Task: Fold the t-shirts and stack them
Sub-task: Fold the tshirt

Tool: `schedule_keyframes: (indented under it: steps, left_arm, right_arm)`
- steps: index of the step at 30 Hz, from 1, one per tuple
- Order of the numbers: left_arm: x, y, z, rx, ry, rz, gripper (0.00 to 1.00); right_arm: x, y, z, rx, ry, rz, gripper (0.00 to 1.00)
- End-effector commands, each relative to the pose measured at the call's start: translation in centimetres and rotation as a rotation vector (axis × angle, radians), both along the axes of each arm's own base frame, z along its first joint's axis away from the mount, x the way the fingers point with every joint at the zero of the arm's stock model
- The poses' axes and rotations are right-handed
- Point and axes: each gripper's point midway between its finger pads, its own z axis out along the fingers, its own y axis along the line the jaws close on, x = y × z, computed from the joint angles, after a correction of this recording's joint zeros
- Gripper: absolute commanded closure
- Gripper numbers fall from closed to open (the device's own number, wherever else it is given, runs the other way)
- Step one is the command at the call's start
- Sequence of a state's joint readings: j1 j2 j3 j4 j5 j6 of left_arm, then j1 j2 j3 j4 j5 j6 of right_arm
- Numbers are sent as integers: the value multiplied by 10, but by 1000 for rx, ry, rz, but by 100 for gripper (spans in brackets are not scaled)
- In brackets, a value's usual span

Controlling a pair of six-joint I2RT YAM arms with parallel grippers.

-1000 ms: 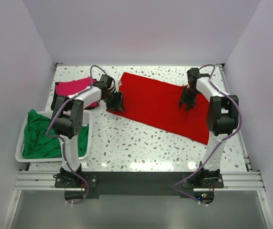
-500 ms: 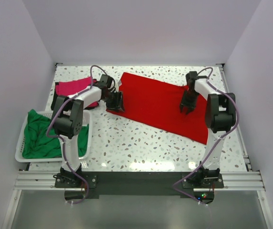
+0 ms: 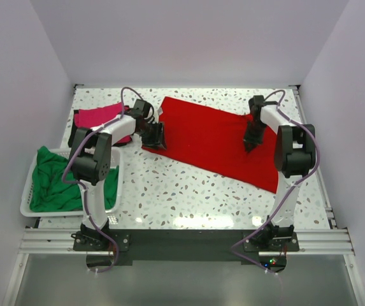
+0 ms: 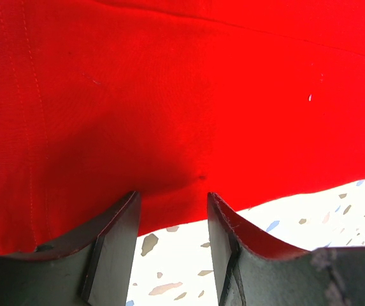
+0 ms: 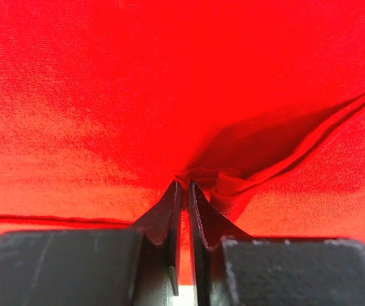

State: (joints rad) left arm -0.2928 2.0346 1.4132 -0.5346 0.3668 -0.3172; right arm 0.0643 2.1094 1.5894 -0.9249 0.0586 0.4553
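Observation:
The large red t-shirt (image 3: 217,141) lies spread flat across the middle and right of the table. My left gripper (image 3: 155,136) is open at its left hem, the jaws standing either side of the red edge (image 4: 169,204) with nothing between them. My right gripper (image 3: 251,140) is shut on a pinched fold of the red t-shirt (image 5: 233,182) near its right side. The magenta-pink t-shirt (image 3: 99,118) lies folded at the back left. The green t-shirt (image 3: 55,182) lies crumpled in the basket.
A white basket (image 3: 26,191) stands at the left front edge and holds the green t-shirt. Bare speckled tabletop (image 3: 182,191) lies between the red t-shirt and the arm bases. White walls close in the back and sides.
My right gripper has closed and pinched a fold of the red t-shirt, shifting slightly towards the near side. The left gripper has not moved.

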Motion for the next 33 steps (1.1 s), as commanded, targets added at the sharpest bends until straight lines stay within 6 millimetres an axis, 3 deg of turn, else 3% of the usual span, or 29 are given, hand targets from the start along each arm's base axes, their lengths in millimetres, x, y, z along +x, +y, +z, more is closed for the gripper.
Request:
schedule_keyframes:
  steps: [1, 10, 17, 25, 29, 33]
  left_arm:
    - [-4, 14, -16, 64, 41, -3, 48]
    - [-5, 14, -16, 64, 43, -2, 49]
    - [-5, 13, -17, 61, 44, -2, 48]
    - [-7, 14, -17, 62, 49, -2, 49]
    - [-6, 13, -15, 60, 43, -2, 48]
    - [-7, 13, -15, 60, 44, -4, 48]
  right_arm:
    - [7, -4, 17, -16, -40, -15, 95]
    - [11, 3, 49, 10, -102, -21, 91]
    - [7, 4, 43, 5, -79, -14, 89]
    - [7, 4, 39, 0, -75, -10, 77]
    - [8, 3, 39, -2, -80, -12, 82]
    - [8, 4, 40, -2, -82, -6, 96]
